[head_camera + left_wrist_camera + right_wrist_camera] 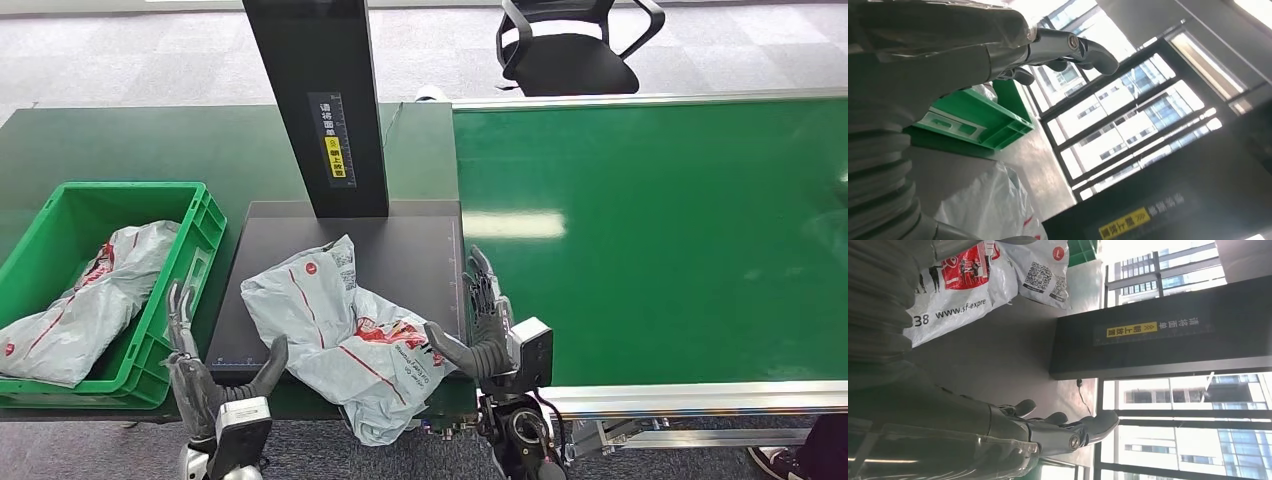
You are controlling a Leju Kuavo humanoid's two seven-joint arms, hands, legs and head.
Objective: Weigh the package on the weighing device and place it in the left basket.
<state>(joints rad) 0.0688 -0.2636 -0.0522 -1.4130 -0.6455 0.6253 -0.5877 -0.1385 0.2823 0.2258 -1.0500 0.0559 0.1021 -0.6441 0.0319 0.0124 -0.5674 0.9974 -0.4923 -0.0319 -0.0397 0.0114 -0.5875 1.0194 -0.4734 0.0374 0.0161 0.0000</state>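
head view: the package (335, 325) lies on the scale (400, 250), long axis slanting from far left to the near edge, overhanging it. left hand (205, 375) and right hand (480, 325) flank it, fingers apart, empty. basket (185, 215) left. right wrist view: qr codes on the package (993, 277).

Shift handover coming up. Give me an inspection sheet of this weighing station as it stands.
Surface: dark scale platform beside a green conveyor belt.
Job's things: grey package lies on the platform, its near end overhanging the front edge; green basket on the left already holds another grey bag.
Clutter: nothing seen.
Hands: left hand and right hand flank the package, fingers apart, holding nothing.
Cables: black wiring at the right wrist.
Surroundings: black scanner column, office chair, grey floor.
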